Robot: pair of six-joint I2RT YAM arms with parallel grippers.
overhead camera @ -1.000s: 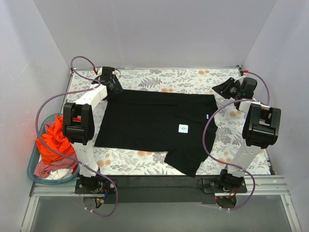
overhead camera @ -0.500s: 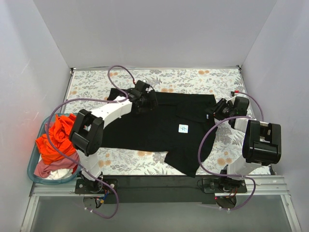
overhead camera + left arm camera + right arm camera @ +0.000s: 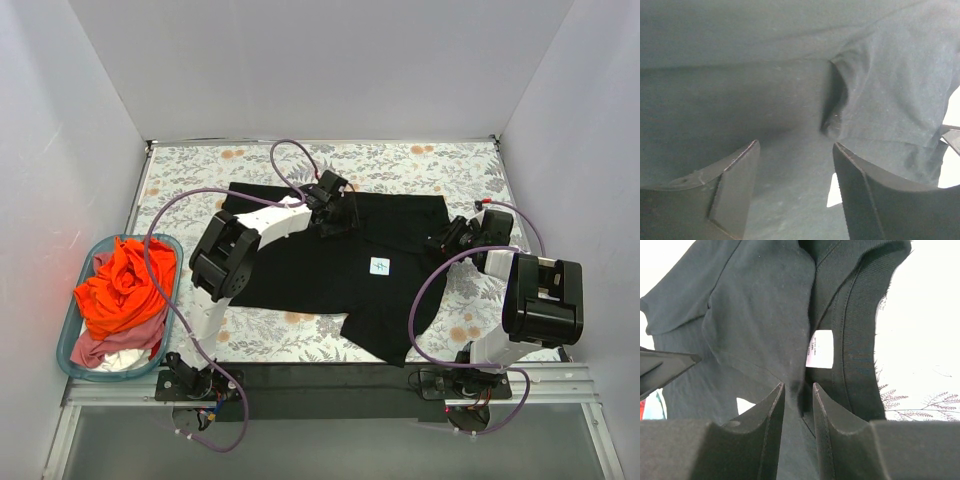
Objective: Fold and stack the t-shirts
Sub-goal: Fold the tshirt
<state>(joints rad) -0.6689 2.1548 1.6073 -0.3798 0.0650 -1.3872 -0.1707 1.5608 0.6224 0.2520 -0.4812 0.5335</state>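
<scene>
The left arm stretches far forward and inward, the left tool (image 3: 338, 214) gaping wide and empty just above the black t-shirt (image 3: 300, 268). The right arm is folded back, the right tool (image 3: 798, 386) almost closed, still empty just over the collar cloth lying on the table (image 3: 420, 160).

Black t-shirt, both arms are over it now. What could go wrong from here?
1. The right gripper shows only a narrow gap at the collar of the black t-shirt, where layers overlap; it may catch only one layer, so a pull would skew the fold.
2. The left gripper is open over flat cloth beside a pucker; closing there might grab nothing or bunch it.
</scene>
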